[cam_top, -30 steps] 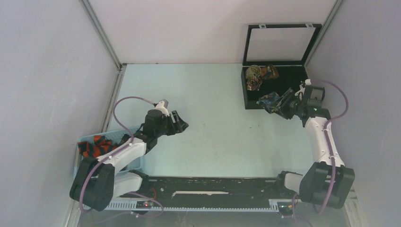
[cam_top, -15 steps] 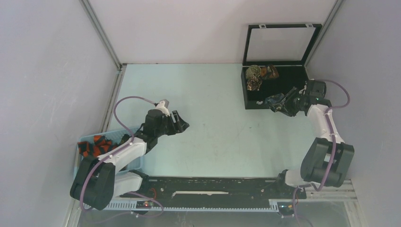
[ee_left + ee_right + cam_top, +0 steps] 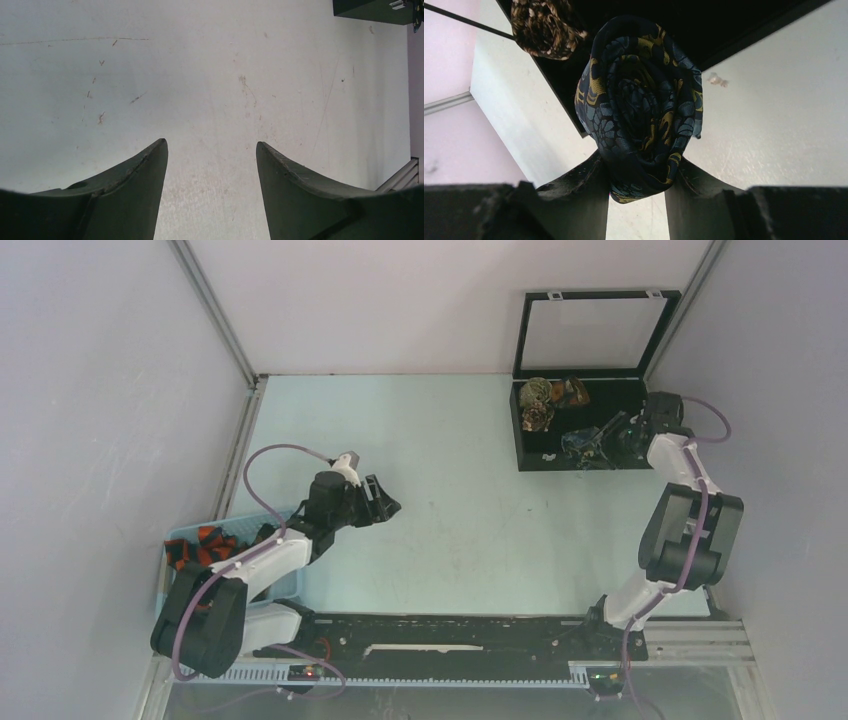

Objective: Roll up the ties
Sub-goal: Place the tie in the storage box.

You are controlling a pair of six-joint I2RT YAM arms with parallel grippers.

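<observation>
Top view, left gripper: your left gripper (image 3: 388,506) hangs over the bare table (image 3: 460,440), left of centre, with its fingers spread and nothing between them.
Top view, right gripper: your right gripper (image 3: 600,439) reaches into the front part of the box (image 3: 612,398), clamped on the navy roll (image 3: 577,445).
Top view, box: it is black, with the lid standing open, at the far right corner. Three more rolls (image 3: 538,404) sit at its far left end, apart from the navy one.
Top view, basket: the pale blue basket (image 3: 232,522) beside your left arm holds loose ties (image 3: 205,545), orange-red and black.
Left wrist, fingers: both fingers (image 3: 135,190) are wide apart over scuffed table, with a corner of the box at the top right.
Right wrist, grip: the fingers (image 3: 584,185) pinch the navy roll's lower end, and its yellow-and-blue coil faces you.
Right wrist, placing: the coil hangs across the box's edge. You cannot tell whether it touches the floor.
Right wrist, neighbour: a brown roll (image 3: 546,22) lies in the box, up and to the left.
</observation>
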